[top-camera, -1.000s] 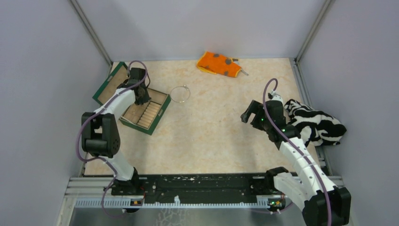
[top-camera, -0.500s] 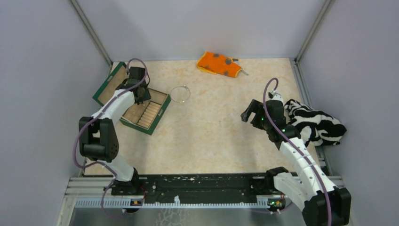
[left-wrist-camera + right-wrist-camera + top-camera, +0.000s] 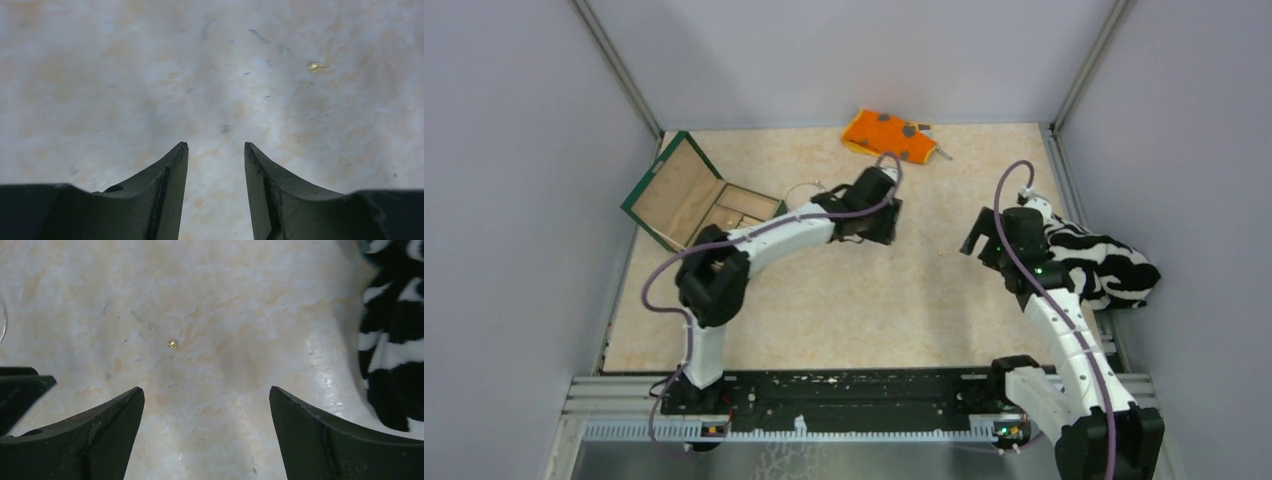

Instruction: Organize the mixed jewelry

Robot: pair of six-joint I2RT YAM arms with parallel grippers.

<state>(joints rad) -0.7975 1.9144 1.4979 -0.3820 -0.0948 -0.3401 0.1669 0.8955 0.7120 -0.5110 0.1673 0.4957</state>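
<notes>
The bangle [image 3: 804,185] is a thin silvery wire hoop lying flat on the table [image 3: 864,290]. It sits at about 11 o'clock from the table's centre, just beside the open green box [image 3: 679,185]. The left arm [image 3: 774,232] crosses over it, so only its far arc shows from above. The right wrist view catches a mere sliver of the bangle [image 3: 4,322] at 9 o'clock, cut off by the frame edge.

A gold speck [image 3: 314,66] lies on bare tabletop at 1 o'clock from the left gripper [image 3: 215,145], whose jaws stand moderately apart with nothing between them. The right gripper [image 3: 206,389] is spread wide and empty, with a gold speck [image 3: 172,344] at 11 o'clock of its gap. The speck is too small to tell its shape, or whether both views show the same piece. From above no speck can be made out.

In all there is one bangle, one box and two cloths: the orange cloth [image 3: 886,135] at 12 o'clock and the striped cloth [image 3: 1104,265] at 3 o'clock.
</notes>
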